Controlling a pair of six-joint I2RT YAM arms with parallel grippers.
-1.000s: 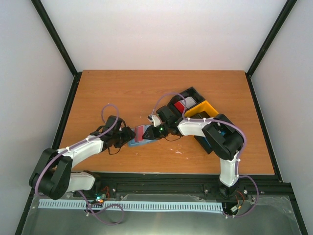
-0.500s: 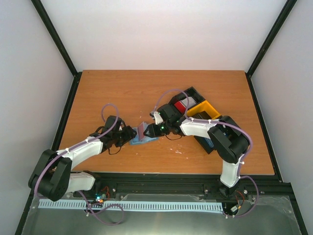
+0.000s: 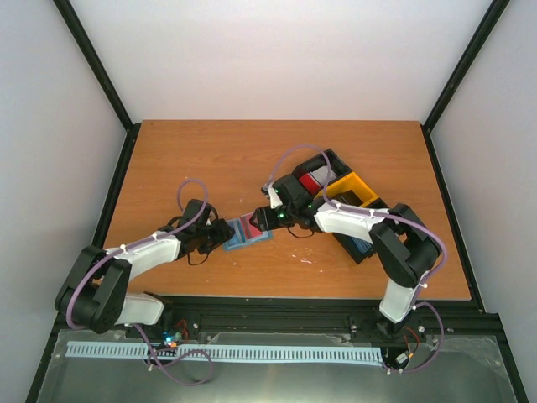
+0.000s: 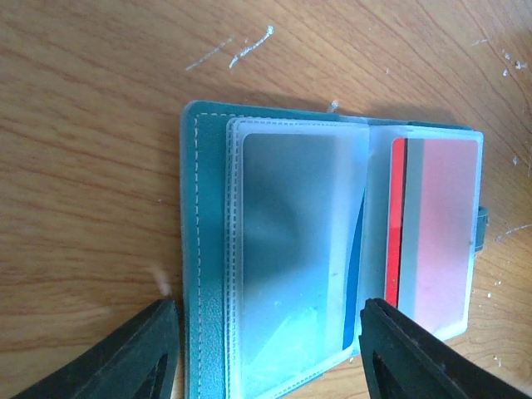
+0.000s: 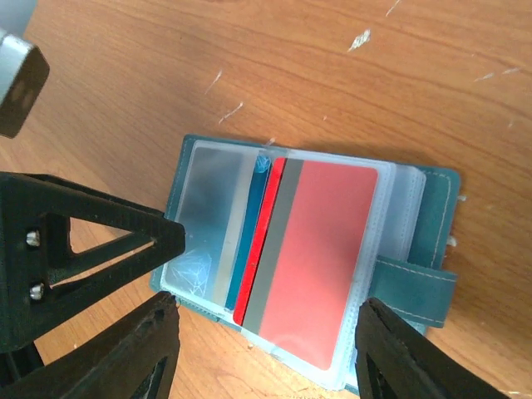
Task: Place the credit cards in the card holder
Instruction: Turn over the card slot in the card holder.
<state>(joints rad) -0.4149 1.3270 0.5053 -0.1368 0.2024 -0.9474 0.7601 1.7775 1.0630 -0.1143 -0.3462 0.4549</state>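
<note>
Scuffed wooden tabletop [image 3: 210,159], white walls around. Near its middle, lying flat and spread open with clear pockets up: blue-grey card holder [image 5: 428,216]. Seated in the pocket on the snap tab [image 5: 411,278] side: red credit card [image 5: 320,249] with a grey stripe, fully inside the sleeve. Peeking from the fold beside it: thin edge of a blue card [image 5: 247,241]. Frosted pocket on the other half, contents hard to make out.

Just above the holder, right hand [image 5: 268,303]: jaws spread wide, gripping nothing, red card lying loose of both fingers. At the opposite end, left hand [image 4: 268,307]: jaws also parted, nothing clamped, one fingertip at the holder's outer edge, the other over the pockets; contact not clear.

Further right, behind the right arm: black-and-yellow tray [image 3: 348,189], something red in its far compartment.
</note>
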